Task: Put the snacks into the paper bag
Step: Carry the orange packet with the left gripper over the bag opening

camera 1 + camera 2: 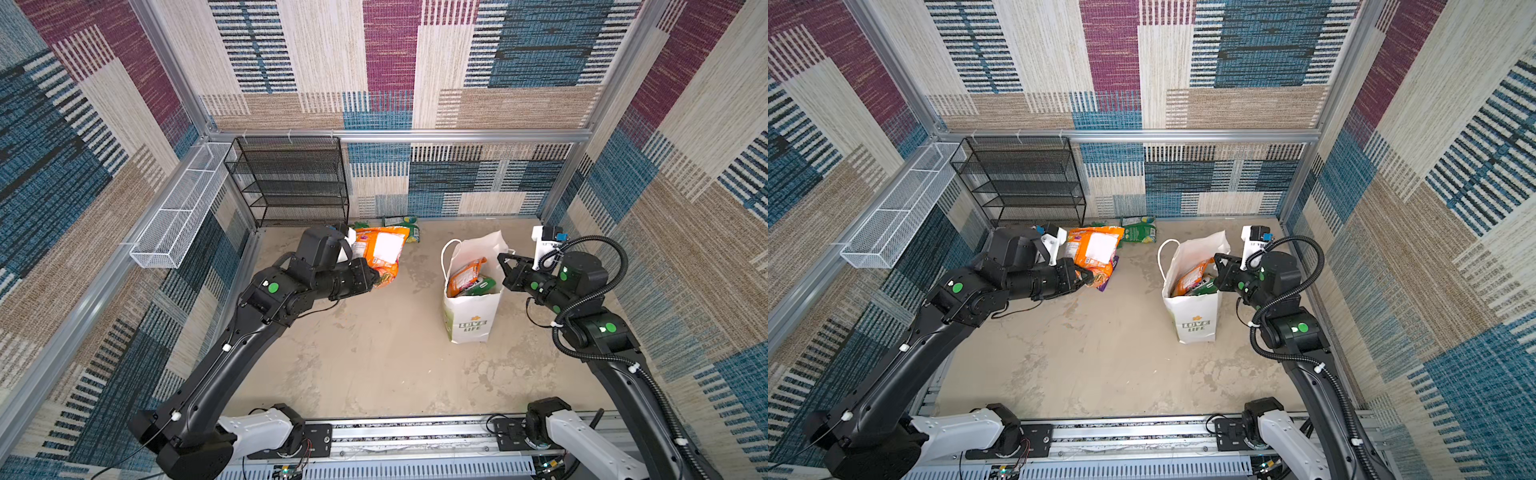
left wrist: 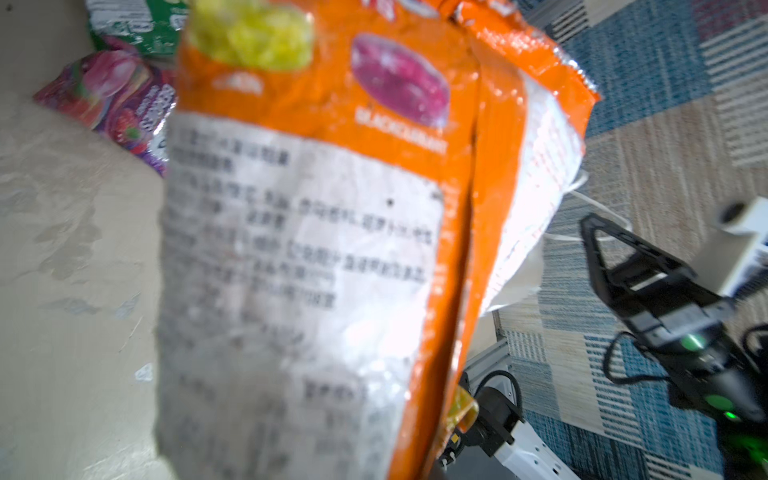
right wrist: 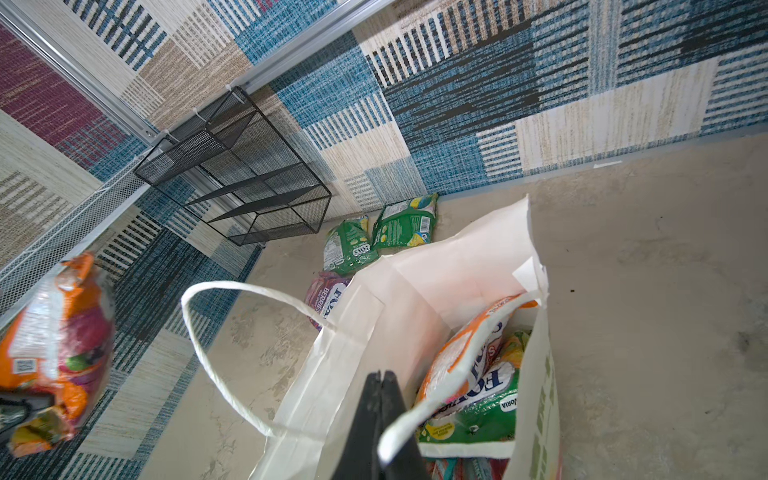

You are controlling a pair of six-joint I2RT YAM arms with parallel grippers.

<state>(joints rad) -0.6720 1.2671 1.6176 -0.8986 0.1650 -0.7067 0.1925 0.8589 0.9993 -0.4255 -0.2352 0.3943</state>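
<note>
Blurred and cropped: the orange packet point(image 2: 316, 249) in the left wrist view
Its label print cannot be read, and its ends are cut off by the frame edges; a pink packet point(image 2: 104, 99) is half covered behind it. The lower contents of the paper bag point(image 3: 365, 332) are concealed by its walls, and whether its rim is pinched by the right gripper point(image 3: 380, 378) cannot be told
</note>
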